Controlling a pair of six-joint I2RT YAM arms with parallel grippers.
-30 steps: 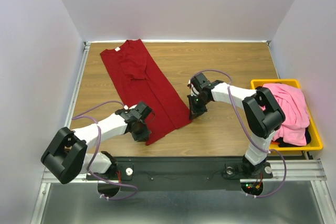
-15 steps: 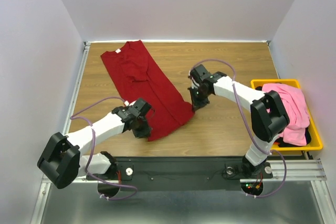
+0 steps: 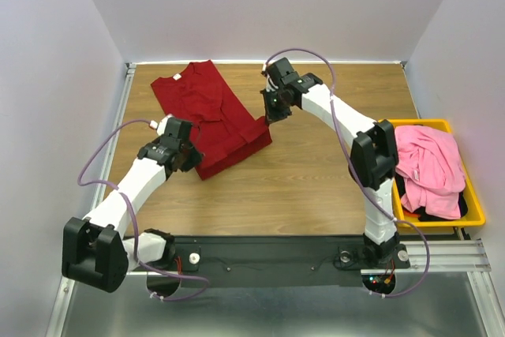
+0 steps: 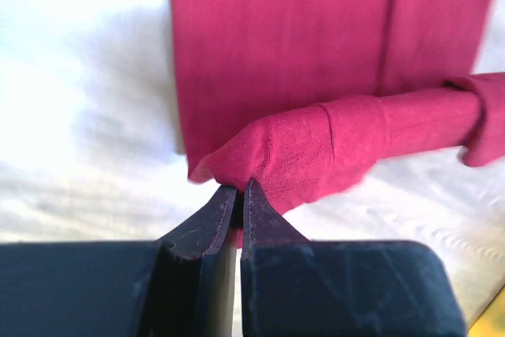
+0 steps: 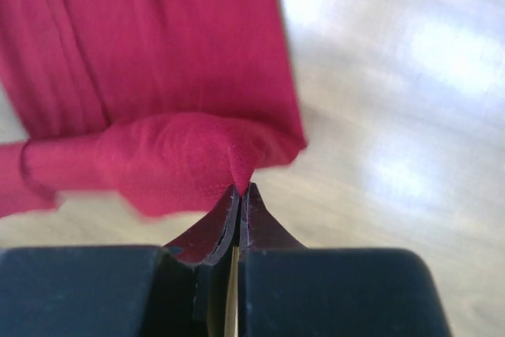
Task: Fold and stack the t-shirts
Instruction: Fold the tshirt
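Note:
The dark red t-shirt (image 3: 209, 112) lies on the wooden table at the back left, its lower end held in the air and partly folded up. My left gripper (image 3: 186, 159) is shut on the near left hem corner (image 4: 260, 159). My right gripper (image 3: 273, 110) is shut on the right hem corner (image 5: 197, 155) and holds it over the shirt's right edge. The small white neck label (image 3: 177, 75) shows at the collar. The pink t-shirt (image 3: 430, 165) lies on a black t-shirt (image 3: 426, 214) in the bin.
The yellow plastic bin (image 3: 472, 195) stands at the table's right edge. White walls close the back and both sides. The metal rail (image 3: 118, 116) runs along the table's left edge.
Both grippers have carried the shirt's bottom hem away from the near edge toward the back, lifting the lower end and partly folding it up. The shirt now looks about three quarters as long.

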